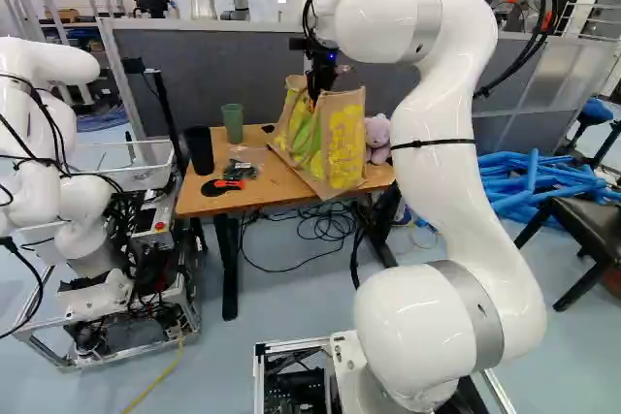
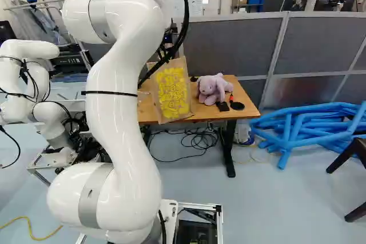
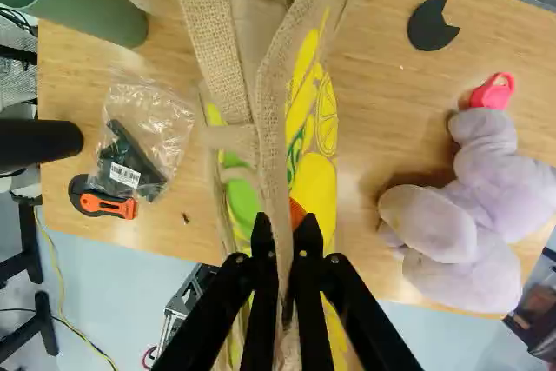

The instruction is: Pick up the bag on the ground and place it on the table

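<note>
Above the wooden table (image 1: 254,195), my gripper (image 1: 316,84) is at the top of the burlap bag (image 1: 340,143), which has yellow print. In the wrist view the gripper (image 3: 285,245) is shut on the rim of the bag (image 3: 314,188), with the cloth pinched between both fingers. The bag stands upright over the table near its front edge; whether its bottom bears on the tabletop, I cannot tell. In the right base view the bag (image 2: 173,92) shows its printed side, while the arm hides the gripper's fingertips.
Around the bag are a purple plush toy (image 3: 473,215), a green cup (image 3: 78,6), a black cup (image 3: 39,143), a plastic packet (image 3: 143,136) and an orange-black cutter (image 3: 102,202). Another robot (image 1: 58,162) stands left. Blue tubes (image 2: 309,127) lie right of the table.
</note>
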Motion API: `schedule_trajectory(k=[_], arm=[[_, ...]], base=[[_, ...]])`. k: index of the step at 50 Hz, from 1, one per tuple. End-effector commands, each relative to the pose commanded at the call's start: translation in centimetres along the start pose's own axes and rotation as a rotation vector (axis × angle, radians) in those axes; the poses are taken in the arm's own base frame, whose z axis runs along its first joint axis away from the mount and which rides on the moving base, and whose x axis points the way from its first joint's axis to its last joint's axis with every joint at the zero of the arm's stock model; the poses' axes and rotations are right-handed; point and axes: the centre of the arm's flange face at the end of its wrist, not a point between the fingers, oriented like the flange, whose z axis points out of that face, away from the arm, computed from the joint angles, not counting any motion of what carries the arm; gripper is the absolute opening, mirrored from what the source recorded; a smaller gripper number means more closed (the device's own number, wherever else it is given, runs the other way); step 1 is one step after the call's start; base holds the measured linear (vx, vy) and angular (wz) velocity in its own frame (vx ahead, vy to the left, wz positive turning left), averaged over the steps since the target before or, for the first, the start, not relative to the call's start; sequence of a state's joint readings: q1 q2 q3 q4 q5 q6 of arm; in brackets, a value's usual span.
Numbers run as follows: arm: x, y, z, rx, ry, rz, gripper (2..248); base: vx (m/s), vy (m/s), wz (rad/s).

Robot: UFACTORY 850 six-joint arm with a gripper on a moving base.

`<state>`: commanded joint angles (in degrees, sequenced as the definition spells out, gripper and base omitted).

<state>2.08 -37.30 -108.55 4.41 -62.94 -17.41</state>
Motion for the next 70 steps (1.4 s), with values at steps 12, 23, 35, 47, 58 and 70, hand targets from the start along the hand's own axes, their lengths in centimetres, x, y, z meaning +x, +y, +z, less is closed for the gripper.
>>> schedule_trajectory(k=[12, 23, 35, 47, 58, 70], arm=[[0.0, 0.0, 0.0, 0.000, 0.000, 0.000, 23], [0.0, 0.0, 0.0, 0.000, 0.000, 0.000, 27], [0.0, 0.0, 0.0, 0.000, 0.000, 0.000, 90], [0.0, 0.0, 0.0, 0.000, 0.000, 0.000, 197], [-0.1, 0.0, -0.4, -0.002, 0.006, 0.000, 247], [-0.3, -0.2, -2.1, -0.008, 0.029, -0.002, 247]], base=[[0.000, 0.000, 0.000], [0.000, 0.000, 0.000], [0.000, 0.000, 0.000], [0.000, 0.000, 0.000], [0.000, 0.000, 0.000], [0.000, 0.000, 0.000]])
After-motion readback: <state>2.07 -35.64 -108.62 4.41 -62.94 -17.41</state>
